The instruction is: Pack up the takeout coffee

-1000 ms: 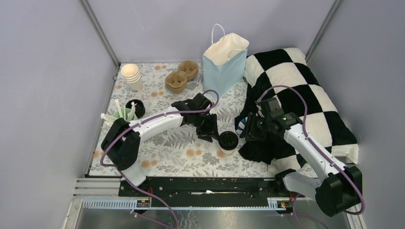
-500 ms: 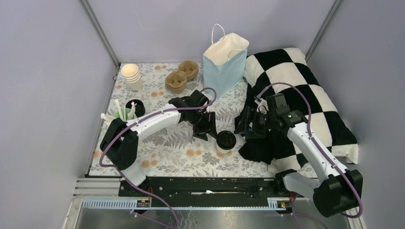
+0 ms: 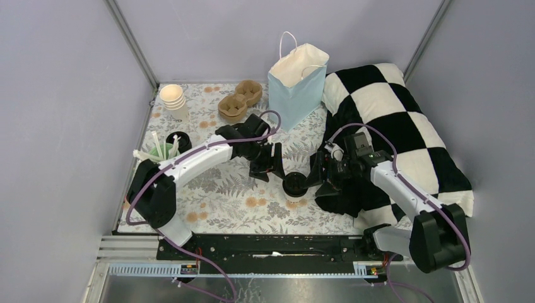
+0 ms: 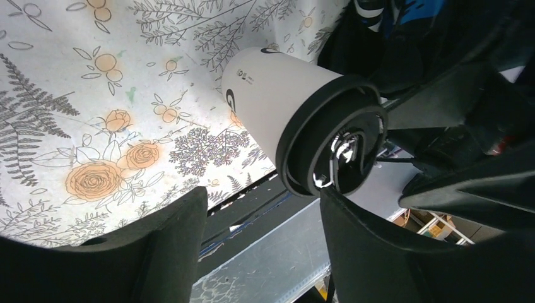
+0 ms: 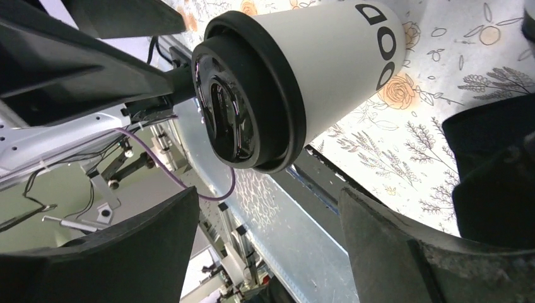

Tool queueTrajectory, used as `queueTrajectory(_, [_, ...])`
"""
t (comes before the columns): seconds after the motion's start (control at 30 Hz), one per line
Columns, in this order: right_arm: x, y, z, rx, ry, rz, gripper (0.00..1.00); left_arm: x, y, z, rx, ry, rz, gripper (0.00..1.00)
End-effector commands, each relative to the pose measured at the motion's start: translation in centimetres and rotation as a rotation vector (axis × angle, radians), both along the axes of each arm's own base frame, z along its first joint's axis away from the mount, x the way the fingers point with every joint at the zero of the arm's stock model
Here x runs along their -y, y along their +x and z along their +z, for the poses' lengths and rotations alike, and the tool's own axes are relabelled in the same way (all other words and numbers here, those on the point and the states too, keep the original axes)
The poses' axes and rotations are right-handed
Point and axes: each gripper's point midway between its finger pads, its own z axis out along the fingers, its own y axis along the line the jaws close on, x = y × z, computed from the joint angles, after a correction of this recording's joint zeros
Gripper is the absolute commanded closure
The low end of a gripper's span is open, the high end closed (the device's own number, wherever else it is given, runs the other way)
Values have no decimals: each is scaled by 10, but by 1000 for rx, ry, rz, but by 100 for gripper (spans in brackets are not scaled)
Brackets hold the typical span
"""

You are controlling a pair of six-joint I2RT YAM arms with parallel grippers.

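A floral-cloth table seen from above, with two robot arms reaching in from its front edge. One coffee cup, white with a black lid, stands upright toward the front edge, right of the middle, near a black-and-white checked blanket that covers the table's right side.

The left gripper sits just left of the cup, and the right gripper just right of it. Both have their fingers spread wide. In the left wrist view the cup lies beyond the left gripper, clear of both fingers. In the right wrist view the cup likewise lies ahead of the right gripper, untouched. Neither holds anything.

A blue paper bag stands open at the back edge, well apart from the cup. Brown cup carriers lie left of the bag. A stack of cream cups sits in the back left corner, and a mint cup with white sticks stands by the left edge.
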Motion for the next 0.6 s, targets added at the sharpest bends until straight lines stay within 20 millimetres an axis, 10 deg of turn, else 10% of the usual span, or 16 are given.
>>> queueTrajectory(0.0, [-10,0,7,12,101,68,11,3,7,31,70,-106,-14,27])
queueTrajectory(0.57, [-31,0,-19,-61,147,125,7,18,4,-10,-18,-158,-30,34])
